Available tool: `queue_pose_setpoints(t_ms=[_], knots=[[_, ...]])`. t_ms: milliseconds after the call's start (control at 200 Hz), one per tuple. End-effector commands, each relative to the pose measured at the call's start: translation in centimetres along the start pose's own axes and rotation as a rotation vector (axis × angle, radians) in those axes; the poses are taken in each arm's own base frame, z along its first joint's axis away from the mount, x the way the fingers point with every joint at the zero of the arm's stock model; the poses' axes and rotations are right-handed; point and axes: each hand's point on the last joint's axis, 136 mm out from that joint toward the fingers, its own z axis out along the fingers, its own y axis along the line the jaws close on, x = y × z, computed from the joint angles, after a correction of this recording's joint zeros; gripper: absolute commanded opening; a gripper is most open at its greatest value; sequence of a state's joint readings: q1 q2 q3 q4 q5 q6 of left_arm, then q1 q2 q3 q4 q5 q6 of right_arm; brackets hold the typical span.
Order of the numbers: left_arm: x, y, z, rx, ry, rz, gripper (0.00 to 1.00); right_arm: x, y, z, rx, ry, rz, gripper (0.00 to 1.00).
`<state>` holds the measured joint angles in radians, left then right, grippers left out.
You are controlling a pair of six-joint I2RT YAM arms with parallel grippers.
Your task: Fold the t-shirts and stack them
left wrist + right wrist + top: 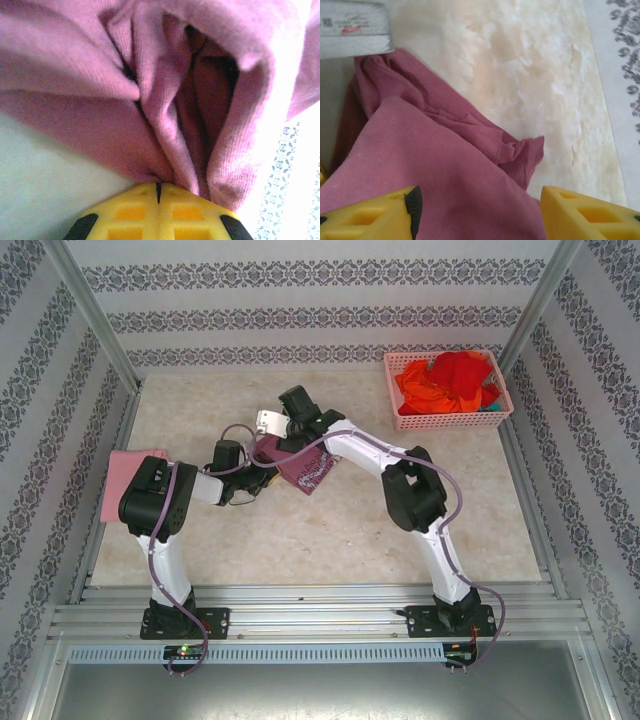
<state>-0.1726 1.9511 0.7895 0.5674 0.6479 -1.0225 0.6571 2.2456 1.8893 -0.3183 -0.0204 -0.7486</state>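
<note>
A dusty mauve-maroon t-shirt (310,472) lies bunched between the two arms near the middle of the table. My left gripper (159,186) is shut on a gathered fold of this shirt (165,100), which rises in deep creases from the yellow fingertips. My right gripper (477,205) is open, its yellow fingers wide apart over the same cloth (435,165), with a crumpled sleeve lying just beyond them. A folded light pink t-shirt (125,475) lies flat at the table's left edge, partly under the left arm. Red (460,370) and orange (420,395) t-shirts are piled in the basket.
A pink lattice basket (448,424) stands at the back right corner. Patterned walls and metal posts enclose the table on three sides. Bare marbled tabletop (330,540) lies in front of the bunched shirt and to its right.
</note>
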Motion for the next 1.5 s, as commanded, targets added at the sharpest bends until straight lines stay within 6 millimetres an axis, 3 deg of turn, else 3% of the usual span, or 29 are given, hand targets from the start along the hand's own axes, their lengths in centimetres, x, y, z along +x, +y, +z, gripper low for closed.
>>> queue_pose_setpoints(t_ms=[0,140,280,340,470,540,714,989,1079,1144,1229,1314,1404,1494], knots=[[2.9,9.0,-1.5,-0.298,-0.002,-0.126,0.06,-2.3,-5.0,-4.5,0.130,-0.166,0.254,0.65],[2.8,8.0,-3.2,-0.290,-0.049,-0.098,0.25,2.6,-6.8,-5.1,0.133,-0.114,0.696,0.67],[2.4,6.6,-5.2,-0.278,-0.111,-0.046,0.61,8.5,-5.4,-3.3,0.016,0.055,1.025,0.66],[2.2,6.2,-6.1,-0.287,-0.132,-0.021,0.77,9.7,-4.5,-2.6,-0.053,0.078,1.114,0.65],[1.4,5.0,-7.8,-0.308,-0.188,0.026,0.89,10.6,-2.5,-1.5,-0.204,0.113,1.225,0.59],[1.1,4.4,-8.3,-0.309,-0.207,0.048,0.91,10.6,-1.3,-0.9,-0.259,0.121,1.266,0.54],[0.3,3.0,-8.6,-0.287,-0.224,0.085,0.93,11.2,2.7,-0.6,-0.356,0.145,1.379,0.30],[0.9,1.2,-6.6,-0.221,-0.144,0.113,0.84,11.2,10.6,-4.0,-0.347,0.142,1.476,0.27],[2.0,0.8,-5.5,-0.202,-0.096,0.105,0.84,10.4,12.1,-5.8,-0.337,0.118,1.482,0.28],[3.1,0.5,-4.8,-0.193,-0.060,0.107,0.82,9.8,11.9,-7.4,-0.284,0.096,1.464,0.32],[4.5,0.6,-4.2,-0.194,-0.026,0.109,0.77,9.7,10.8,-9.2,-0.179,0.061,1.440,0.44],[5.3,1.0,-3.9,-0.199,-0.011,0.115,0.70,10.6,9.1,-10.4,-0.058,0.040,1.420,0.54],[5.1,1.0,-4.1,-0.200,-0.033,0.124,0.62,11.4,7.3,-10.6,0.018,0.039,1.395,0.59],[4.2,0.4,-4.6,-0.218,-0.068,0.165,0.60,11.2,5.9,-9.5,-0.014,0.044,1.393,0.60]])
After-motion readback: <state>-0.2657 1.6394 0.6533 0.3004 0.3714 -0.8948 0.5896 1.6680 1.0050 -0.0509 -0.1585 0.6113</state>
